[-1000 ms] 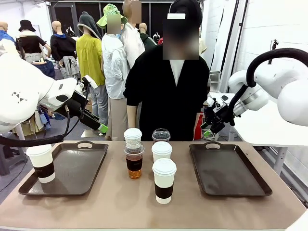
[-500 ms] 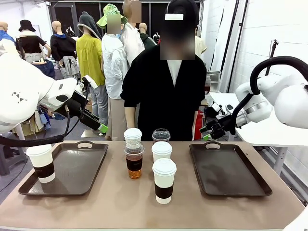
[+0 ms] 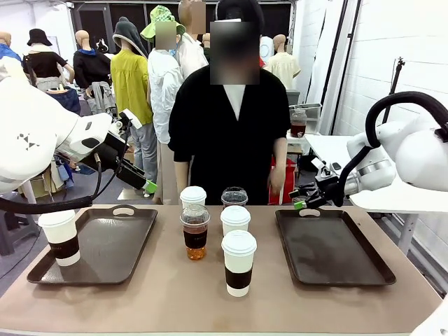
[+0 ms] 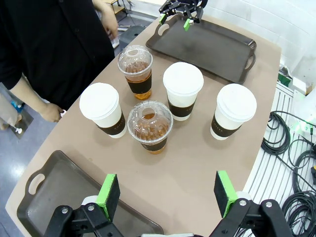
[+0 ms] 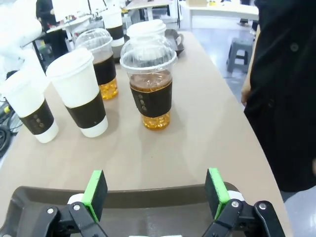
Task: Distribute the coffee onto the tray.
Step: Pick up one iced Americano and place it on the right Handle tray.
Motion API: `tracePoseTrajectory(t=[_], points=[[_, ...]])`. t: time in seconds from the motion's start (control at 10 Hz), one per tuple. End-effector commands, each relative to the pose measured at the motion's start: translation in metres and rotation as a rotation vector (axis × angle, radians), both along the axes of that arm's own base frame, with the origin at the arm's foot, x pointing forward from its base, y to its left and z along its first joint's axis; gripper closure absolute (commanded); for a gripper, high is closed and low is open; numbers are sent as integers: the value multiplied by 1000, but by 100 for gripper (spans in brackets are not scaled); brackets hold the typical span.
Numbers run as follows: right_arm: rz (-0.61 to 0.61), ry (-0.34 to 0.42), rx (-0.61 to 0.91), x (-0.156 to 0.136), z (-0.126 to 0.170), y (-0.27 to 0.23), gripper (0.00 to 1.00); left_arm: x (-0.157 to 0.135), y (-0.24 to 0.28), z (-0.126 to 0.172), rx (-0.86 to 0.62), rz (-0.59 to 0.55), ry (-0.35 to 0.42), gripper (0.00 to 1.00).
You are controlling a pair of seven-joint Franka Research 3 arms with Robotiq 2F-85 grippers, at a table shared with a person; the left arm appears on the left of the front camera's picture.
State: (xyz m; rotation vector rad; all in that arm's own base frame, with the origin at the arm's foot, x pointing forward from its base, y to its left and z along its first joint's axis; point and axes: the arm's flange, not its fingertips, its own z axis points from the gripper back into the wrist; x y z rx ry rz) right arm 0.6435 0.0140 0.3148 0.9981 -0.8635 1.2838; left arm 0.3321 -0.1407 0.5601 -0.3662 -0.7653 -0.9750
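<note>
mid-frame, cups [image 3: 239,262]: likely light, crushable, top-heavy if full (lids [image 3: 239,242] may pop); clasp each at its sleeve [image 3: 239,278]. left gripper [image 4: 166,195] and right gripper [image 5: 156,192] both gape empty.

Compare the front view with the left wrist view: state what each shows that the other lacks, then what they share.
Front view adds: a paper cup standing on the left tray, at its near left corner. Left wrist view adds: cables beside the table, and the lids seen from above. Shared: three paper cups and two clear cups clustered between the trays, the right tray, and the right gripper open above its far handle.
</note>
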Motion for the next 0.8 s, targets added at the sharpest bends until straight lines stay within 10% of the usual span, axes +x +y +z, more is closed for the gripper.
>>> tracePoseTrajectory(t=[0.0,0.7], points=[[-2,-21,67,8,-9,2,0,0,1,-1,-7,-3,4,0],[14,8,101,18,-25,57,0,0,1,-1,-7,-3,4,0]])
